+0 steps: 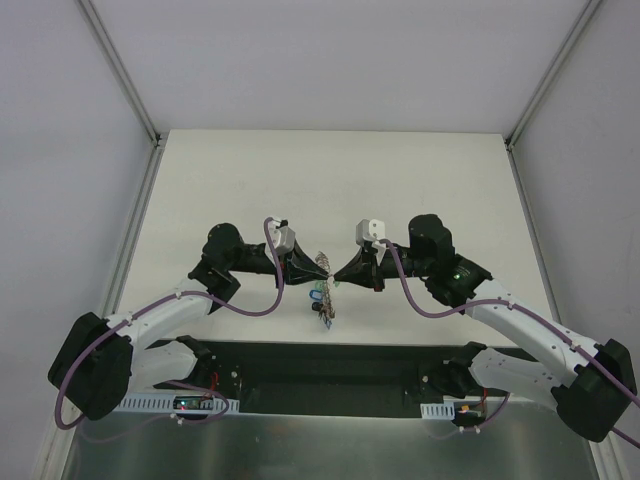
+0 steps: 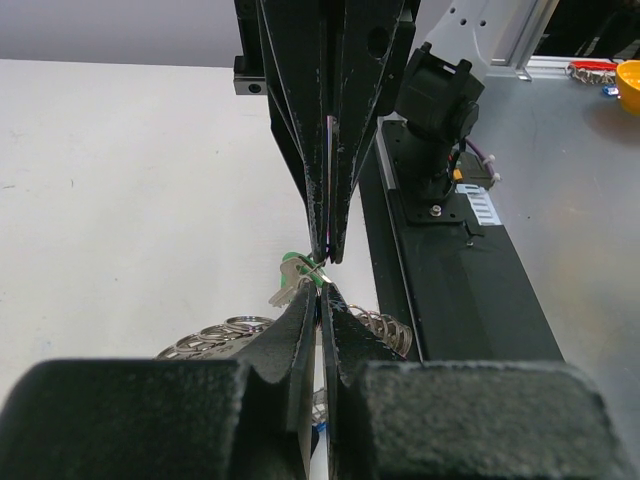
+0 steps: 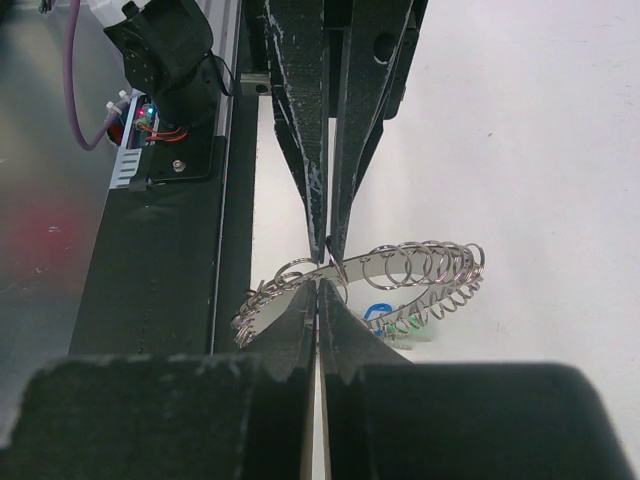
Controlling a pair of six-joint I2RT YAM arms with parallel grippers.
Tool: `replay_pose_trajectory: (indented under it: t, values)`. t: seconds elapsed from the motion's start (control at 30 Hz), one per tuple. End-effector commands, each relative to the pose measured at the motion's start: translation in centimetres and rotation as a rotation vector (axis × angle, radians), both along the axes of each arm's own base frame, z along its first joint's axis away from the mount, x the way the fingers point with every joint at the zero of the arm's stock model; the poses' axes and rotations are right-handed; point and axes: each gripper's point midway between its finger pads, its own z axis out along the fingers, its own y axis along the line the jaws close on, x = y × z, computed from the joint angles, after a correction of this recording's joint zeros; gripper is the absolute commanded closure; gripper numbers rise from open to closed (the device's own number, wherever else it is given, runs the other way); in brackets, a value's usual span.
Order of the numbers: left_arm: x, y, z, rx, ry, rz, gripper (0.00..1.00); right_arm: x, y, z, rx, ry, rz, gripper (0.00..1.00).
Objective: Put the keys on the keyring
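Both arms nose to nose at the keyring, working its rim.
Left of the keyring (image 3: 400, 268), my left gripper (image 2: 319, 300) is clenched on its rim, I reckon to steady it for threading. The green-headed key (image 2: 293, 263) sits at that rim, between the two tips. Right of the ring, my right gripper (image 3: 320, 292) is squeezed tight against the rim; what it's nipping, I can't tell.
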Motion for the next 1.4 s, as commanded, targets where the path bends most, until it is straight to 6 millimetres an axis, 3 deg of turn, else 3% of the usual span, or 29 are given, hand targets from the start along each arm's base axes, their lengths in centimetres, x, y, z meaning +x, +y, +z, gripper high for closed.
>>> replay_pose_trajectory:
  t: [0.0,0.77,1.0,1.13,1.27,1.37]
  values:
    - [-1.0,-0.5,3.5,-0.090,-0.120,-0.073,1.00,-0.5,1.0,2.1,0.071,-0.073,0.070,0.99]
    - [-1.9,-0.7,3.3,-0.073,-0.130,-0.121,1.00,-0.5,1.6,2.2,0.076,0.018,0.105,0.99]
    - [-1.5,-0.7,3.3,-0.070,-0.142,-0.087,1.00,1.4,0.0,2.3,0.082,0.049,-0.030,0.99]
    - [-1.2,-0.7,3.4,-0.072,-0.144,-0.058,1.00,0.8,-0.5,2.4,0.091,0.080,-0.033,0.99]
    - [-0.9,-0.6,3.6,-0.074,-0.146,-0.029,1.00,0.7,-0.9,1.7,0.077,0.113,-0.066,0.99]
    - [-0.2,-0.6,3.6,-0.074,-0.134,0.015,1.00,1.9,-1.7,0.7,0.046,0.149,-0.172,0.99]
